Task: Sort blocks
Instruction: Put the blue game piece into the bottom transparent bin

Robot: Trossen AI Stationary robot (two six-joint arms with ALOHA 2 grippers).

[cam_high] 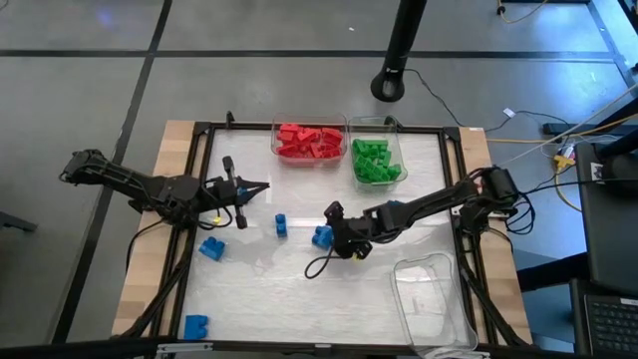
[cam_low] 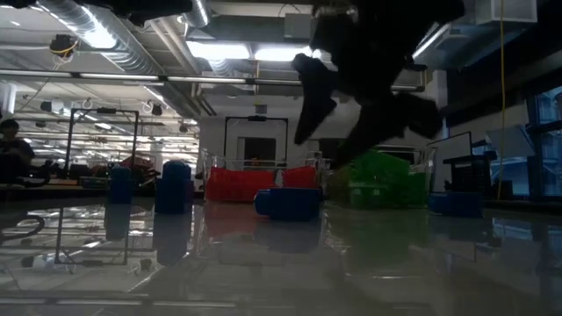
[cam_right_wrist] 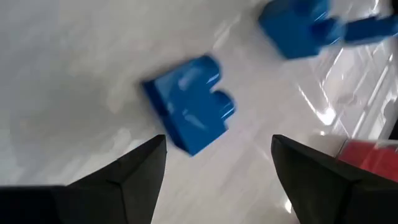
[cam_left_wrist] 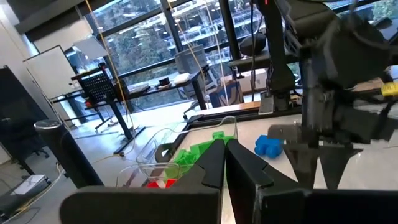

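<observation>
Loose blue blocks lie flat on the white table: one (cam_high: 322,236) near the middle, one (cam_high: 281,224) left of it, one (cam_high: 211,248) farther left and one (cam_high: 195,325) at the near left. My right gripper (cam_high: 339,231) hovers open, slanting down, just above the middle blue block (cam_right_wrist: 189,115), which lies ahead of its fingertips, untouched. In the low view that block (cam_low: 288,203) sits below the dark gripper (cam_low: 356,123). My left gripper (cam_high: 261,185) is shut and empty, held level above the table's left part, pointing right; its fingers (cam_left_wrist: 225,158) meet.
At the far edge stand a clear bin of red blocks (cam_high: 309,142) and, to its right, a clear bin of green blocks (cam_high: 376,162). An empty clear bin (cam_high: 429,299) sits at the near right. A black frame (cam_high: 199,130) borders the table.
</observation>
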